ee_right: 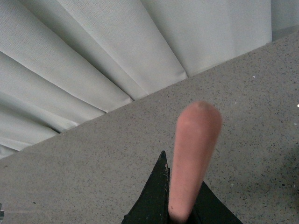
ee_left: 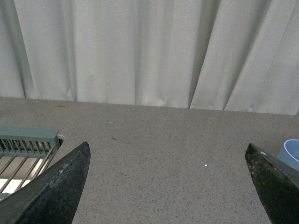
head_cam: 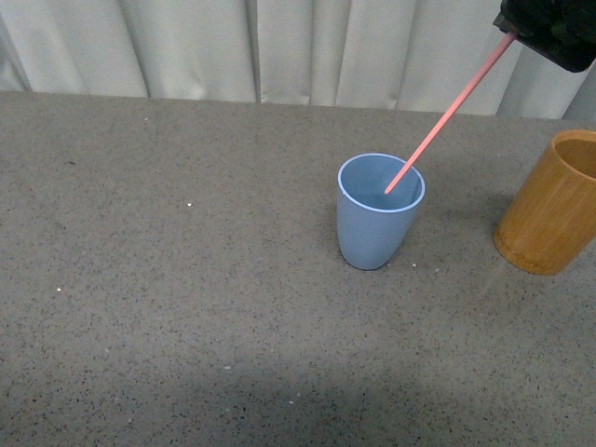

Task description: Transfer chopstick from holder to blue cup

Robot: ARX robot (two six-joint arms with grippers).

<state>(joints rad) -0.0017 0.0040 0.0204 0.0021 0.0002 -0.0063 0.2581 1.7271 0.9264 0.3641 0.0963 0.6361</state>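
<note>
The blue cup (head_cam: 379,212) stands upright near the middle of the grey table. A pink-red chopstick (head_cam: 447,116) slants down from the upper right, its lower tip inside the cup's mouth. My right gripper (head_cam: 510,33) is shut on the stick's upper end, high above the table. In the right wrist view the chopstick (ee_right: 194,154) fills the gap between the dark fingers (ee_right: 154,196). The orange-brown holder (head_cam: 551,205) stands at the right edge, apart from the cup. My left gripper (ee_left: 168,161) is open over bare table, and a sliver of the blue cup (ee_left: 292,151) shows beside it.
A pale pleated curtain (head_cam: 279,47) closes off the table's far edge. A green slatted rack (ee_left: 25,144) shows in the left wrist view, beside the left finger.
</note>
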